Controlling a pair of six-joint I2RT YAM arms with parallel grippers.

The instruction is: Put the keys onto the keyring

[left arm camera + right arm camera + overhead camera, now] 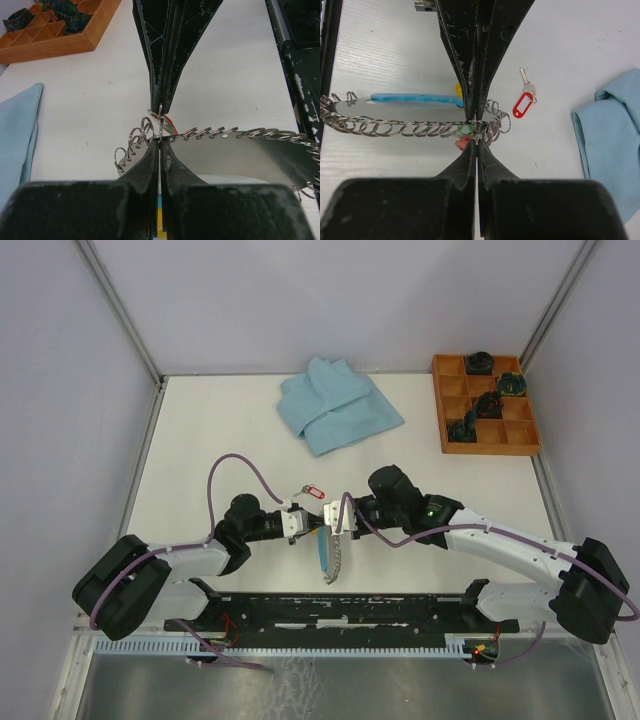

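The keyring (333,558) hangs in the air between my two grippers, a grey coil of wire loops (395,127) with a light-blue segment (415,100). My left gripper (300,523) and right gripper (335,522) meet tip to tip, both shut on the same thin metal ring (160,125) at the coil's top. In the left wrist view my left gripper (160,142) faces the right arm's fingers (165,60). A green tag (465,131) and a red tag (461,145) hang beside my right gripper (476,141). One of the keys (310,490), red-tagged, lies on the table.
A folded light-blue cloth (335,405) lies at the back centre. A wooden compartment tray (485,405) holding dark objects stands at the back right. A black rail (340,610) runs along the near edge between the arm bases.
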